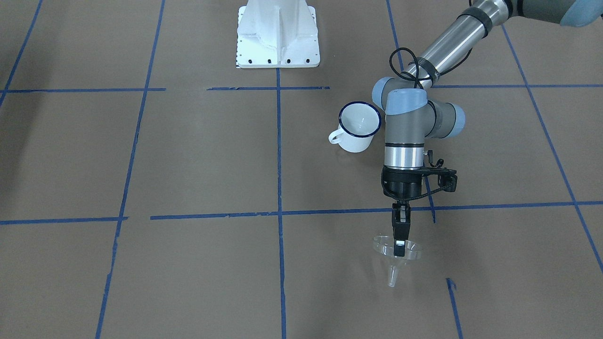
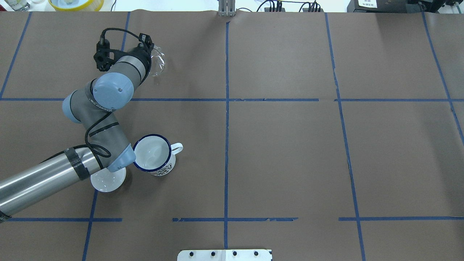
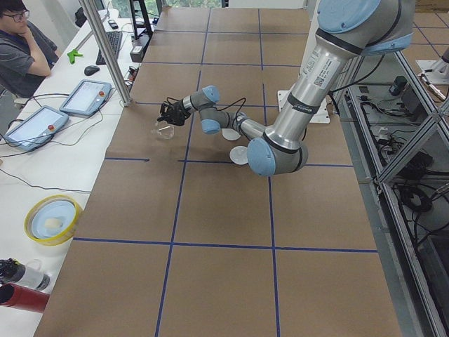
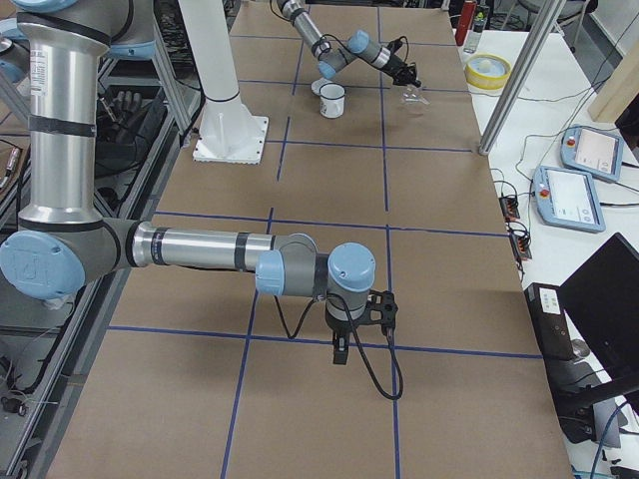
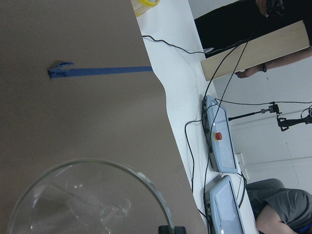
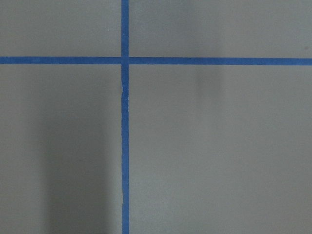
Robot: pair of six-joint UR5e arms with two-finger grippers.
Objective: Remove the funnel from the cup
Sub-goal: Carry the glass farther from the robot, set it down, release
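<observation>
Front-facing: pinching the funnel [image 1: 392,272] by its rim with the left end effector [image 1: 399,248], jaws narrowed onto the thin wall. Hanging it spout-down, well apart from the cup [image 1: 360,126], toward the operators' edge of the desk [image 1: 188,155]. Probably handling as light, stiff, slick and crackable; gripping the rim gently, not the spout.

Overhead: showing the funnel [image 2: 158,62] just past the wrist, toward the far-left corner, and the cup [image 2: 154,157] empty.

Left wrist: looking into the funnel [image 5: 87,200] mouth beside the fingertips [image 5: 166,230].

Right side: finding the right end effector [image 4: 340,351] close by, opening impossible to tell.
</observation>
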